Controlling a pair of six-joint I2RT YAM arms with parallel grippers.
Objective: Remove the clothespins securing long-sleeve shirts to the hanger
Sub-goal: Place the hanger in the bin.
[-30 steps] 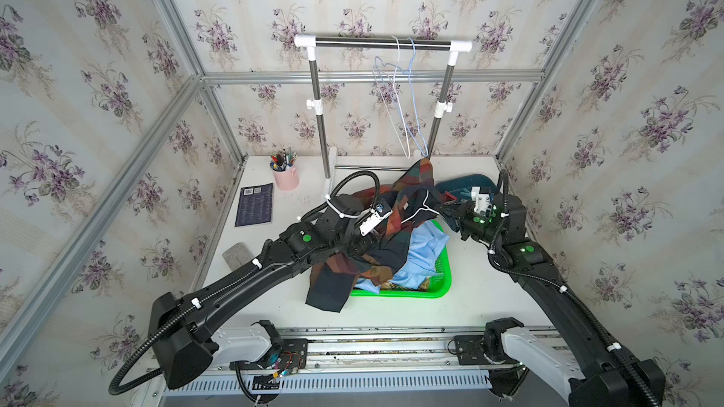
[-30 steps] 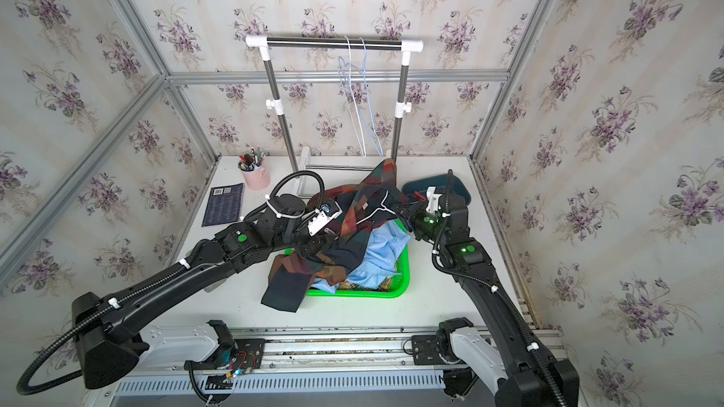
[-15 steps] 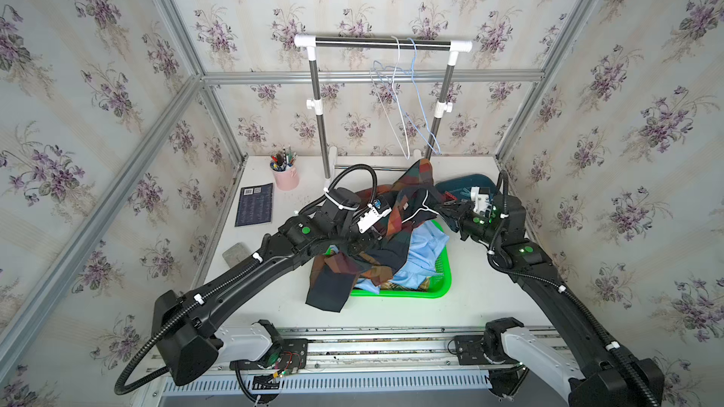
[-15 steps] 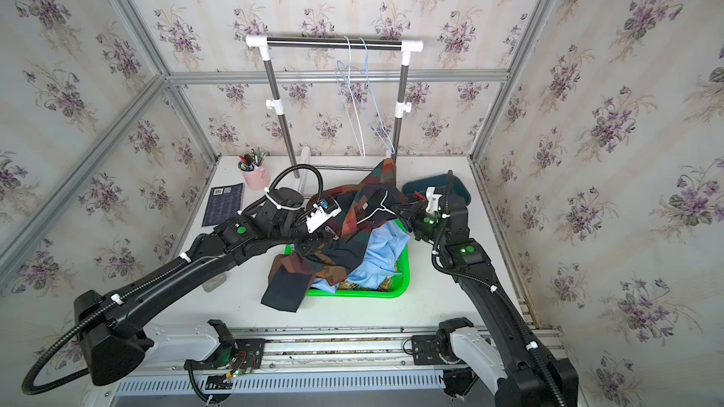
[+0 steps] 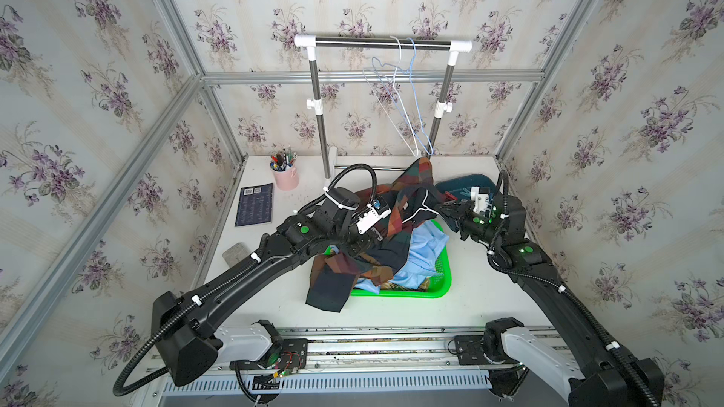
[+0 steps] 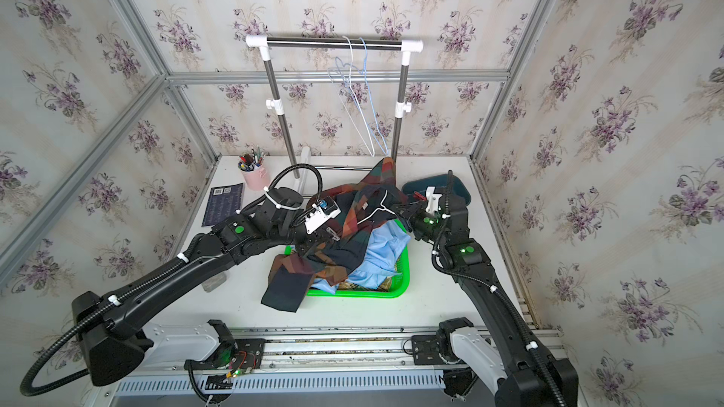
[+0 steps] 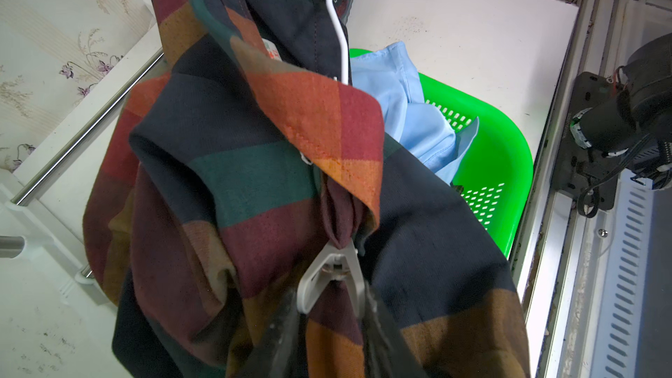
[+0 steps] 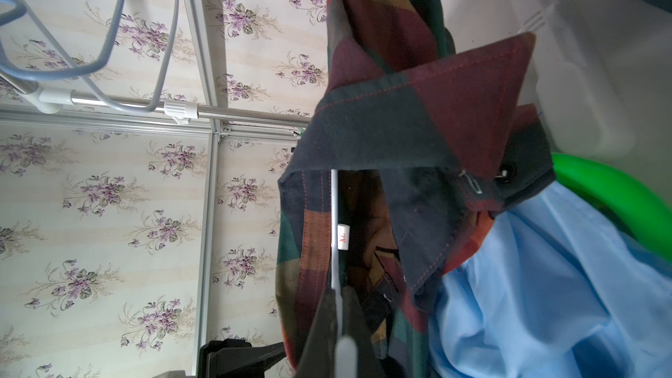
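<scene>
two blurred, cropped pincers: left gripper (image 7: 329, 325) pinches a white clothespin (image 7: 332, 274) on the plaid shirt (image 7: 225, 161), right gripper (image 8: 340, 325) the hanger (image 8: 334, 205).

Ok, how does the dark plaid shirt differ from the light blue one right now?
The plaid shirt hangs on a white hanger with a white clothespin clipped on; the blue shirt lies loose in the green basket. The plaid is multicoloured, the blue plain. Both are limp and rumpled.

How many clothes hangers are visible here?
3. A white hanger and a blue hanger hang on the rail; a second white hanger sits inside the dark plaid shirt. More may be hidden.
</scene>
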